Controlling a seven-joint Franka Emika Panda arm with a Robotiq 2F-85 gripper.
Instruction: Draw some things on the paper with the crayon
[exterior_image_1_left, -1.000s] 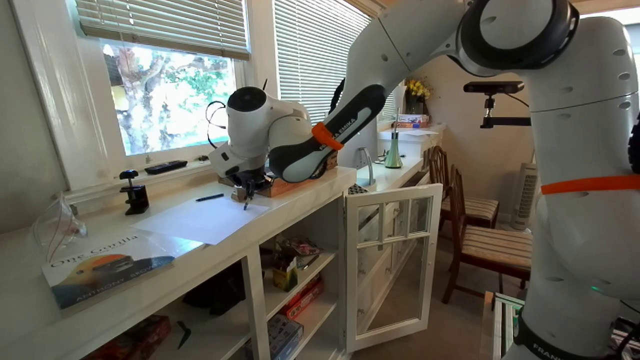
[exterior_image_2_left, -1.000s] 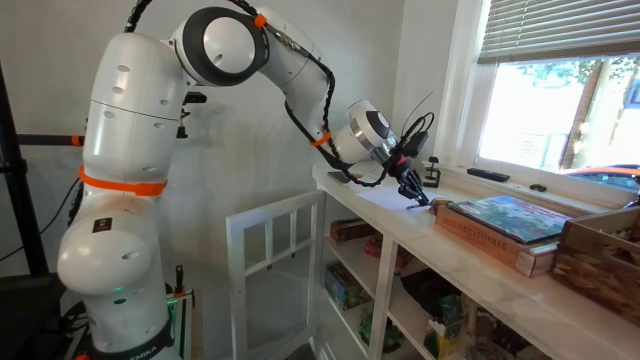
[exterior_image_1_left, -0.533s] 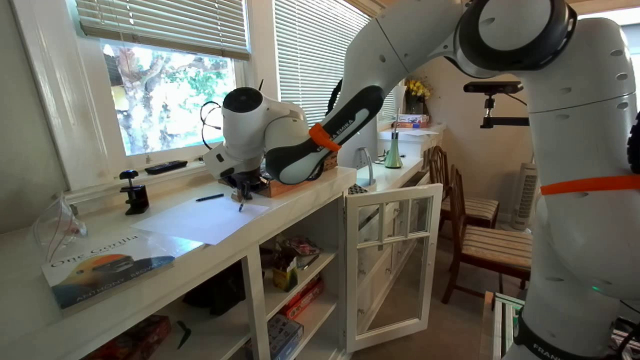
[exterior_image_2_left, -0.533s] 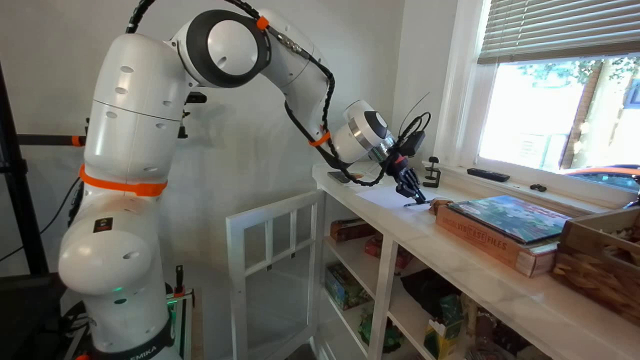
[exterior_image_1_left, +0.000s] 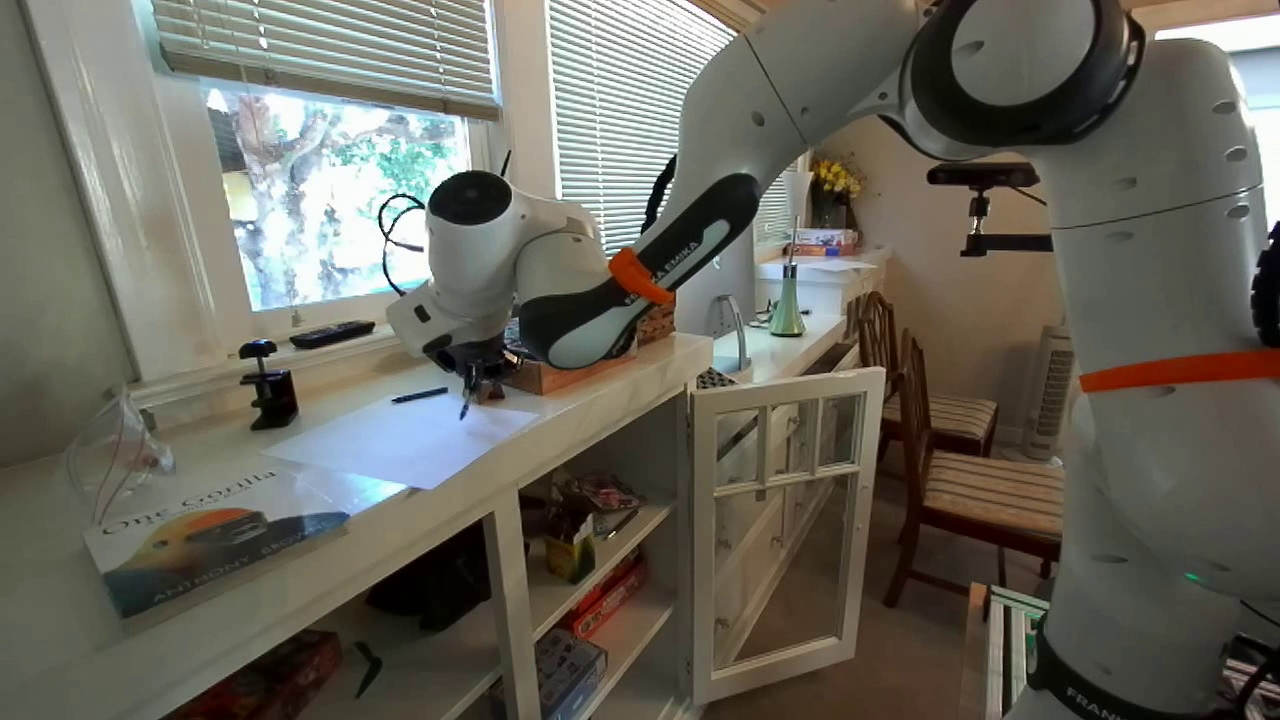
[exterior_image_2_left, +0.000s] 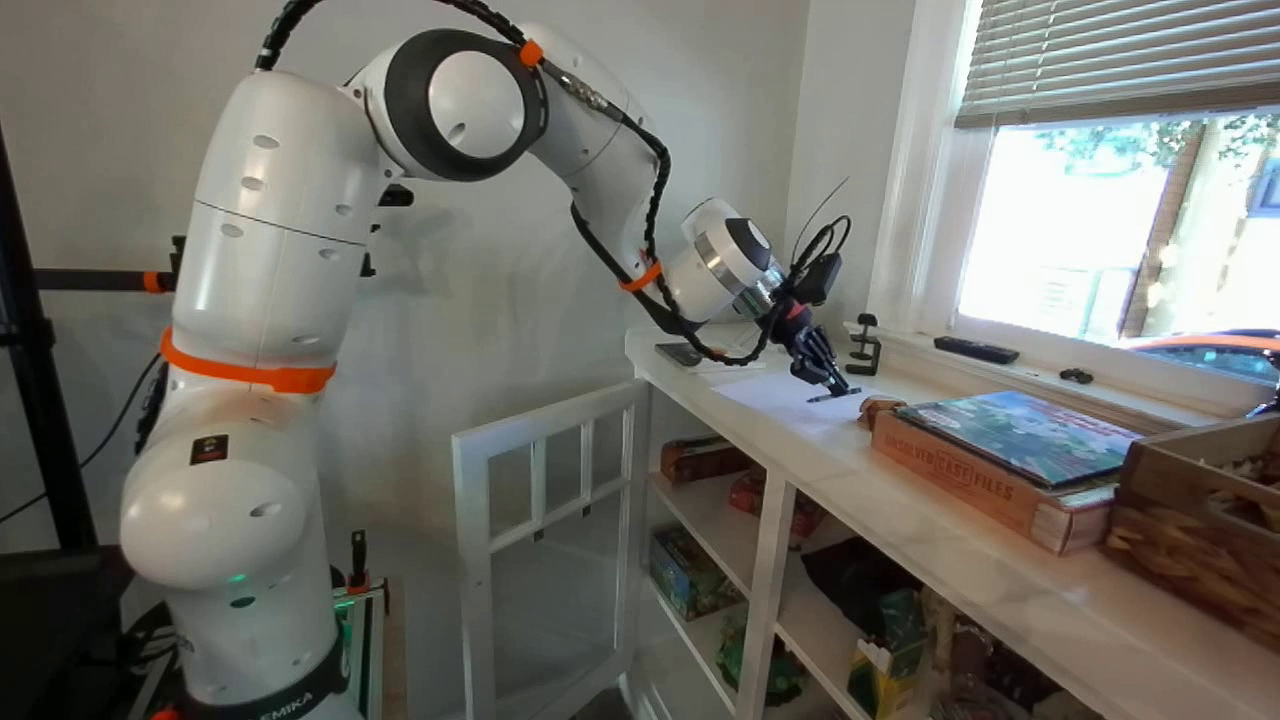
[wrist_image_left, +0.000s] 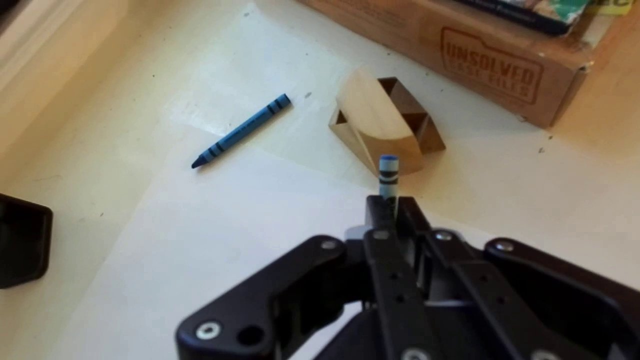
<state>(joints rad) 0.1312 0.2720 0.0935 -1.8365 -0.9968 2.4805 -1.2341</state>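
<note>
Grasp is done: gripper (wrist_image_left: 392, 202) has the crayon (wrist_image_left: 388, 177), fingers (wrist_image_left: 375, 212) drawn nearly together with only its width between them, blunt blue end poking out past them in the wrist view. Crayon is over the paper (exterior_image_1_left: 400, 445), toward the part nearest the wood piece (wrist_image_left: 377, 112), and tilted, drawing end low in an exterior view. Whether it touches the paper or sits just above, can't tell. Paper lies flat on the counter (exterior_image_2_left: 900, 495), so setup looks complete. No marks visible on the parts of the paper that show, though it's bright and faint lines could be lost; the patch behind the gripper is hidden. My call: pick-up finished, positioning done, drawing all or nearly all done. Second crayon (wrist_image_left: 241, 131) lies loose, pointed end on the paper, rest on the counter; likely not needed, but a hand going that way could knock it. Left to do: let go of the crayon on the paper and move the hand away.
</note>
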